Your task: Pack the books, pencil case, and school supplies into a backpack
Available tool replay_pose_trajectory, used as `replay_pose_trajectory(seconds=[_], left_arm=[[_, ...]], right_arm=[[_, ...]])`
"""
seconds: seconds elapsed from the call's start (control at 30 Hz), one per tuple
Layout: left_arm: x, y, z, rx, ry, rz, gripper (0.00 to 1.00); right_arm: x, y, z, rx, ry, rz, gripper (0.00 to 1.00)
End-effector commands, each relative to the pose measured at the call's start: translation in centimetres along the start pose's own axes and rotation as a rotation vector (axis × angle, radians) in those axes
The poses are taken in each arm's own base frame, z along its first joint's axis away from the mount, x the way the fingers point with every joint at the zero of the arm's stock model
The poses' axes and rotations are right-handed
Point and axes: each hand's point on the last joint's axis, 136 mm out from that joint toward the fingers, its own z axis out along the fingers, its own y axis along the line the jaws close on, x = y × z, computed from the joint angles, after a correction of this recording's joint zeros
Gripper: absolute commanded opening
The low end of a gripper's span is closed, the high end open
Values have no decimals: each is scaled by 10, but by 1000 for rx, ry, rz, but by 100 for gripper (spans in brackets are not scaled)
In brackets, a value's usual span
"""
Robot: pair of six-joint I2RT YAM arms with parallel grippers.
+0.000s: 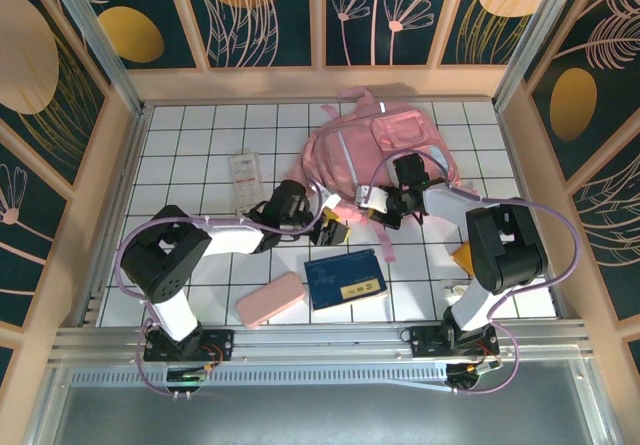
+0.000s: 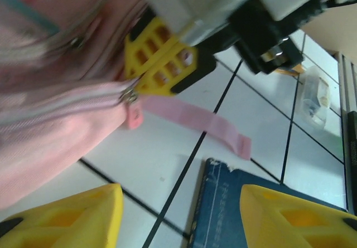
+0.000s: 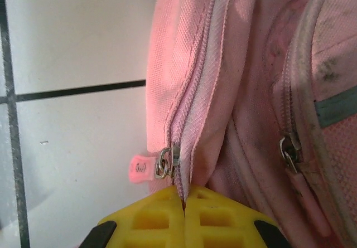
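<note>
White gridded tabletop, walled in by dark-blue panels with gold leaf prints. The backpack [image 1: 375,145] lies at the far centre-right, its near edge towards the 2 arms. The right gripper [image 3: 183,203] is closed, fingertips pressed together right at the zipper seam, just beside the metal slider [image 3: 162,164] and its pink tab [image 3: 139,169]. I cannot tell whether any cloth is nipped between them. The left gripper [image 2: 178,200] hangs with its 2 fingers spread apart and nothing between them, low over bare tile just beside the backpack's edge and a loose pink strap [image 2: 195,122]. The book [image 1: 345,278] lies flat at the near centre, label up. The pencil case [image 1: 270,299] lies just left of it, apart. The clear packet [image 1: 244,173] lies far left of the backpack. The orange item [image 1: 462,257] is partly hidden by the right arm.
</note>
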Motion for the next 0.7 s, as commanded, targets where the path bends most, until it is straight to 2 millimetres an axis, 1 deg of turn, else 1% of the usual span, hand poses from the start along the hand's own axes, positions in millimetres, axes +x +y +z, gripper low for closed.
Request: replay_pose_trajectory(seconds=[0.0,0.1,0.2,0.3,0.43,0.57,0.6,0.67], left_arm=[[-26,-4,7,25,-125,104,58],[-30,-2,18,27,-134,115,59],[-32,3,27,31,-131,120,59],[-33,4,29,35,-157,131,58],[-36,8,32,25,-212,142,58],[-37,10,33,3,-267,191,58],[-37,14,34,-21,-275,193,58],[-38,28,38,-102,-270,184,59]], right_arm=[[-44,-5,-23,4,-148,-23,0],[-60,-8,-34,23,-205,-32,0],[-64,-10,-39,40,-222,-43,0],[-67,-8,-42,43,-241,-44,0],[-78,-6,-49,48,-312,-27,0],[-83,-3,-52,48,-344,-15,0],[-83,-3,-53,54,-345,-10,0],[-84,-4,-54,70,-358,2,0]])
